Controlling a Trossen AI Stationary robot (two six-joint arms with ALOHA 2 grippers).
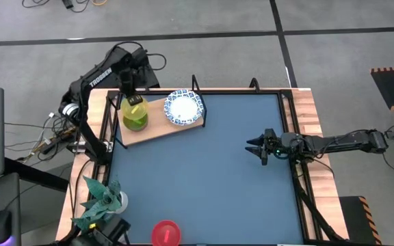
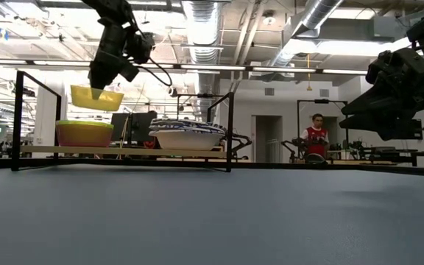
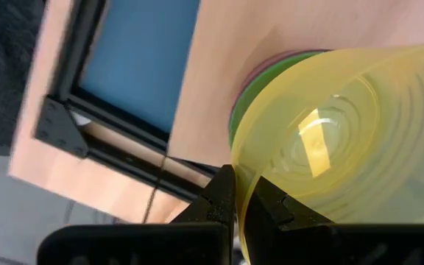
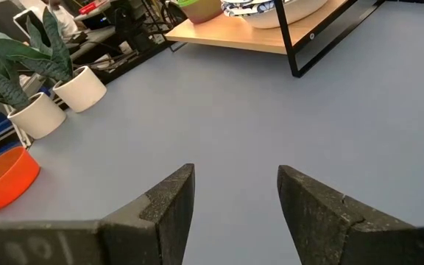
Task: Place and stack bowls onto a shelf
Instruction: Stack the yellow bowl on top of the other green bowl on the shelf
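Note:
The light-wood shelf stands at the table's far left. On it are a green bowl nested in a purple one, and beside them a stack of white blue-rimmed bowls. My left gripper is above the shelf, shut on a yellow bowl that hangs over the green bowl. A red bowl rests on its base by the table's near edge. My right gripper waits open at the table's right side, touching nothing. My left gripper pinches the yellow bowl's rim between its two fingers, one finger inside the bowl and one outside. The fingers point down from above. The bowl hangs open side up, lifted clear, a little above the green bowl.
A leafy plant in a white pot stands at the near left corner, close to the red bowl. The shelf's black metal supports rise at its ends. The blue-grey tabletop stretches between the shelf and the near edge.

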